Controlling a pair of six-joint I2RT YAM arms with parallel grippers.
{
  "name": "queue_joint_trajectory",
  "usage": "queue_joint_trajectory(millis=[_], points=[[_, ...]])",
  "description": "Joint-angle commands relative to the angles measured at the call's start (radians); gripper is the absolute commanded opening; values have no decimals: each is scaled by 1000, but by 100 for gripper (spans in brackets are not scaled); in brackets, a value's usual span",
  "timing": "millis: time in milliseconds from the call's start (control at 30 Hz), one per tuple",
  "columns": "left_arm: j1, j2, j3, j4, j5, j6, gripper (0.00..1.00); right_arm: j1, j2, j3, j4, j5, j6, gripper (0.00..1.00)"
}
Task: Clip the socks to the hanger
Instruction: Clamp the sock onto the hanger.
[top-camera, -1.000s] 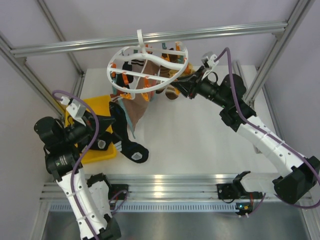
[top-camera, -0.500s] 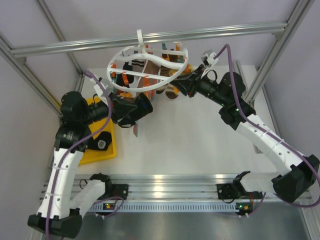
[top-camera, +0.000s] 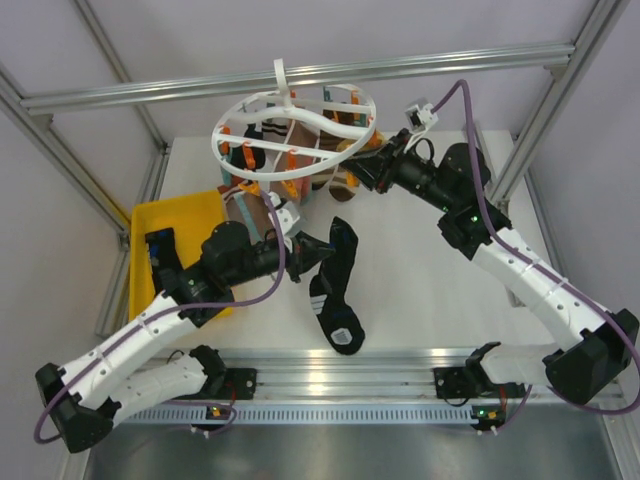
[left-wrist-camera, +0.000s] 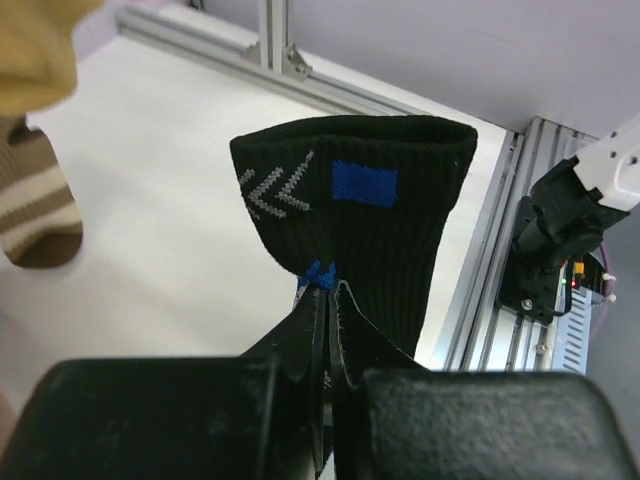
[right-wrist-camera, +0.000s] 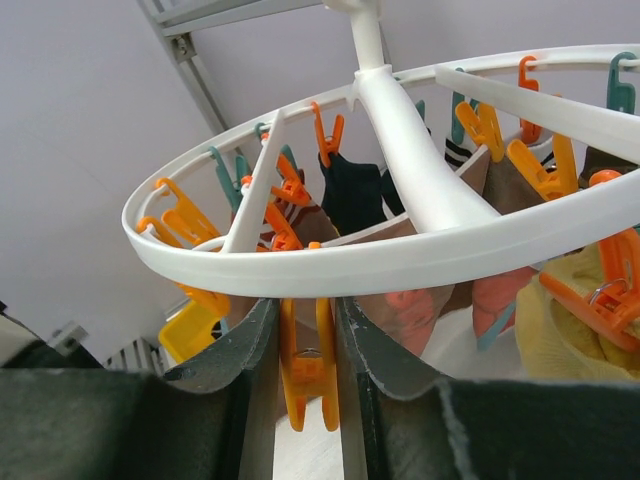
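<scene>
The white round hanger hangs from the top rail, with several socks clipped under it. Among them are a brown one and a striped one. My left gripper is shut on the cuff of a black sock, which trails toward the table's front. In the left wrist view the jaws pinch this sock, which has a blue patch and grey chevrons. My right gripper is at the hanger's right rim. In the right wrist view it is shut on an orange clip under the rim.
A yellow tray sits at the left, partly under my left arm. An aluminium rail crosses above the hanger, and another rail runs along the table's front edge. Slanted frame posts stand at both sides.
My left arm has swung from the yellow tray to the middle of the table, carrying the black sock with it. My right gripper has stayed at the hanger's rim.
</scene>
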Motion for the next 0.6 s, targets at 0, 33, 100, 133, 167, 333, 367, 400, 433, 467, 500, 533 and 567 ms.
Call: queue_joint_trajectory(millis=[0, 33, 100, 133, 167, 333, 367, 400, 433, 467, 500, 533, 567], points=[[-45, 29, -55, 220, -185, -128, 0, -11, -20, 17, 13, 28, 46, 0], [-47, 46, -87, 301, -191, -171, 0, -11, -26, 13, 13, 27, 48, 0], [-50, 56, -130, 375, -252, -193, 0, -11, -30, 13, 7, 25, 50, 0], [-50, 60, -146, 437, -272, -199, 0, -11, -30, 11, 5, 27, 51, 0], [-51, 57, -160, 470, -283, -196, 0, -11, -30, 11, 2, 33, 48, 0], [-50, 60, -169, 498, -302, -149, 0, -11, -32, -25, 22, 32, 53, 0], [-50, 61, -168, 507, -303, -142, 0, -11, -32, -32, 26, 29, 59, 0], [-50, 64, -166, 513, -302, -135, 0, -11, -32, -39, 29, 24, 60, 0], [-51, 67, -161, 516, -300, -118, 0, -13, -33, -50, 39, 21, 65, 0], [-51, 69, -160, 521, -308, -116, 0, -11, -32, -53, 42, 16, 68, 0], [-51, 75, -157, 527, -312, -116, 0, -11, -32, -55, 45, 13, 72, 0], [-51, 80, -157, 530, -312, -115, 0, -13, -33, -58, 51, 9, 77, 0], [-51, 81, -157, 536, -312, -116, 0, -11, -33, -58, 54, 5, 80, 0]])
